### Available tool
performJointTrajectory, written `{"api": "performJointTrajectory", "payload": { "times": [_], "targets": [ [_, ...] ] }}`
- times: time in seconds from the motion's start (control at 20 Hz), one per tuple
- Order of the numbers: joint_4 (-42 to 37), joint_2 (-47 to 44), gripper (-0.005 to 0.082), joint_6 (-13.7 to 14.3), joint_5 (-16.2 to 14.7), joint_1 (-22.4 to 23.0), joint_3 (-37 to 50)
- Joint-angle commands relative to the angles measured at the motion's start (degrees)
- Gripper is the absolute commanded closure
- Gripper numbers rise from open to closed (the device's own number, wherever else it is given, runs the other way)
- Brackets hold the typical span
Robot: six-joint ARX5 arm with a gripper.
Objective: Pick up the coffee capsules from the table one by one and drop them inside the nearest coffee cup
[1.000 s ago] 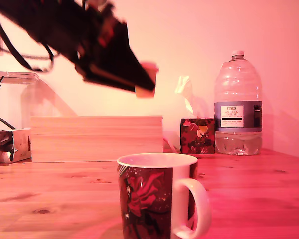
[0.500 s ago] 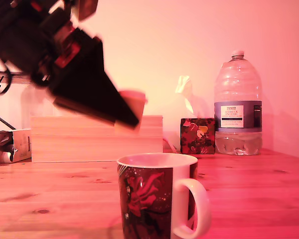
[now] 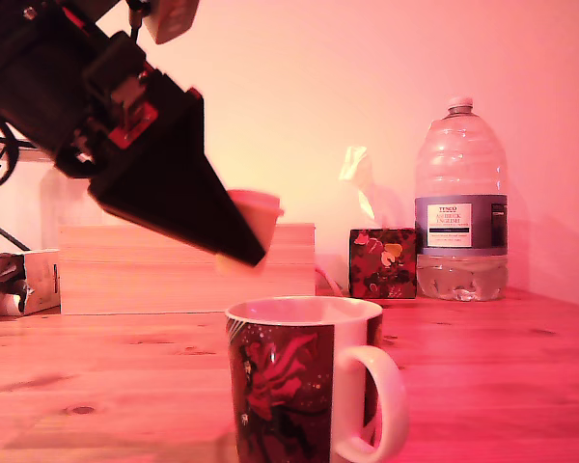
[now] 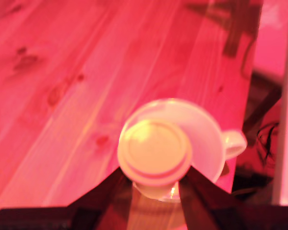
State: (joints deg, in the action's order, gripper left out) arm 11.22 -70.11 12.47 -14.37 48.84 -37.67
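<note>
In the exterior view's upper left, the black gripper (image 3: pixel 246 234) had its fingers (image 3: pixel 198 207) clamped on a pale coffee capsule (image 3: pixel 252 218). The capsule hung above the coffee cup (image 3: pixel 304 381) on the wooden surface (image 3: pixel 492 376), its long axis tilted, flared rim up toward the frame's right. In the wrist view, the capsule's round end (image 4: pixel 154 152) faced the camera, overlapping the cup's mouth (image 4: pixel 201 132).

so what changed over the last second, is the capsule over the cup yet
The gripper moved down and toward the exterior view's left, still shut on the capsule. The wrist view shows it above the coffee cup, not released. The cup, bottle and tissue box stayed put.
</note>
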Motion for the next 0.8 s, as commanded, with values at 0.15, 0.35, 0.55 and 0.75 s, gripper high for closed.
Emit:
{"api": "performJointTrajectory", "payload": {
  "times": [0.15, 0.35, 0.55, 0.75],
  "targets": [
    [3.13, 0.68, 0.0644, 1.33, 2.45, 1.7, -3.45],
    [7.19, -1.42, 0.0641, 3.04, 3.78, 2.4, -5.81],
    [10.91, -5.92, 0.0641, 3.76, 4.44, 3.45, -9.99],
    [14.82, -10.51, 0.0641, 3.76, 4.68, 5.03, -14.56]
  ]
}}
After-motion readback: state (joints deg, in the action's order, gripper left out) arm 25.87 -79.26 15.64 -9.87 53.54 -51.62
